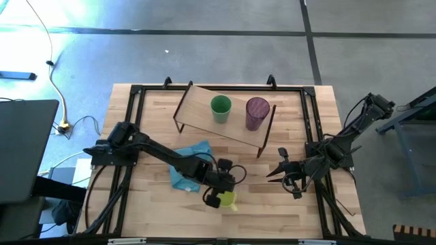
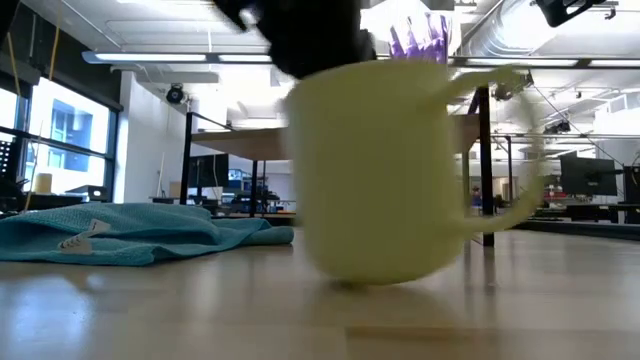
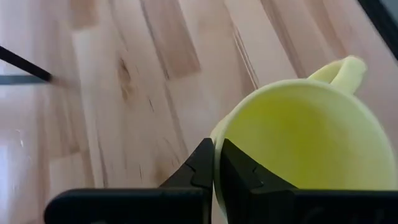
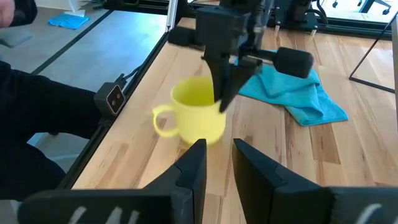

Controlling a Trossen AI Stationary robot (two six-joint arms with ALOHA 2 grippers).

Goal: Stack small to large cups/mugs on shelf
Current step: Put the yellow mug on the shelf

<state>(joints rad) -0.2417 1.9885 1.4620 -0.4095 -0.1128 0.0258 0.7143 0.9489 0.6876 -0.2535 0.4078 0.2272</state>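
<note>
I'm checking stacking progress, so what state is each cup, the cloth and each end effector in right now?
Yellow mug: upright on the table, rim pinched by the left end effector.
Green cup: upright on the shelf, empty-looking.
Purple tumbler: upright on the shelf, beside the green cup.
Blue cloth: crumpled on the table.
Left end effector: shut on the mug's wall.
Right end effector: mostly shut, holding nothing.

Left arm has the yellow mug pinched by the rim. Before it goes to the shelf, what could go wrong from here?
1. The left gripper holds the yellow mug only by a thin pinch on one side of its rim, so the mug could swing or slip when lifted.
2. The green cup and purple tumbler already stand on the shelf; a swinging mug could knock them.
3. The right gripper waits nearby, near the path.
</note>
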